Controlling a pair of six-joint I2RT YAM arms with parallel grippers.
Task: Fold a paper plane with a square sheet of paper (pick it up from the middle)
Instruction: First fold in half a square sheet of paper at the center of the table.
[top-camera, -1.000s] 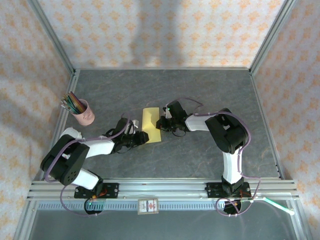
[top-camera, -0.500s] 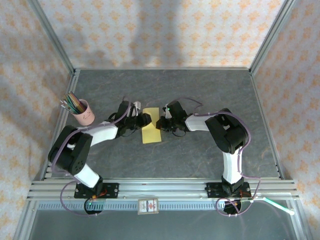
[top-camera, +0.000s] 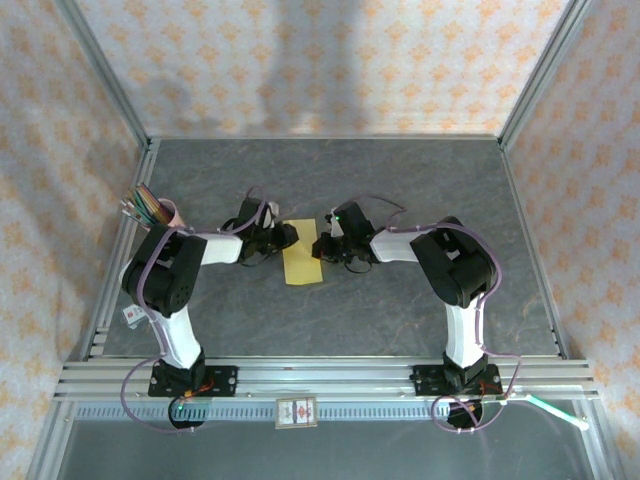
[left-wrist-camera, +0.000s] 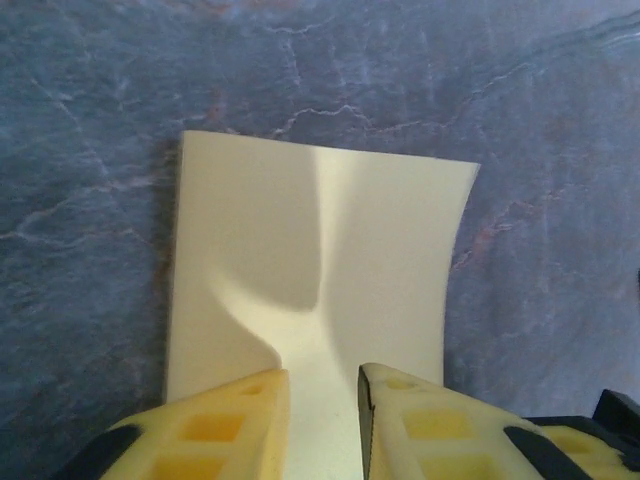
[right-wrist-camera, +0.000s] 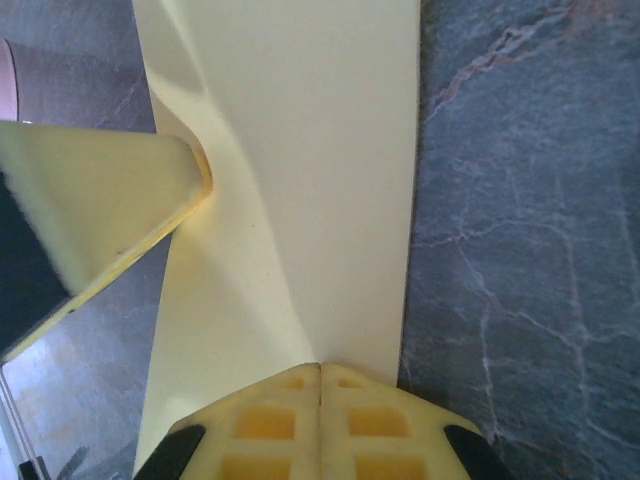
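Resting on grey marbled tabletop (top-camera: 400, 180), yellow paper (top-camera: 300, 262); floral-papered walls (top-camera: 330, 60) around.

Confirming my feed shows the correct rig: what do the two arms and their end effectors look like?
The left arm and right arm both have white links, black joint housings and thin purple cables looping alongside. A green light glows near the right arm's wrist. The left end effector and right end effector are yellow, with square recessed pockets, on black mounts.
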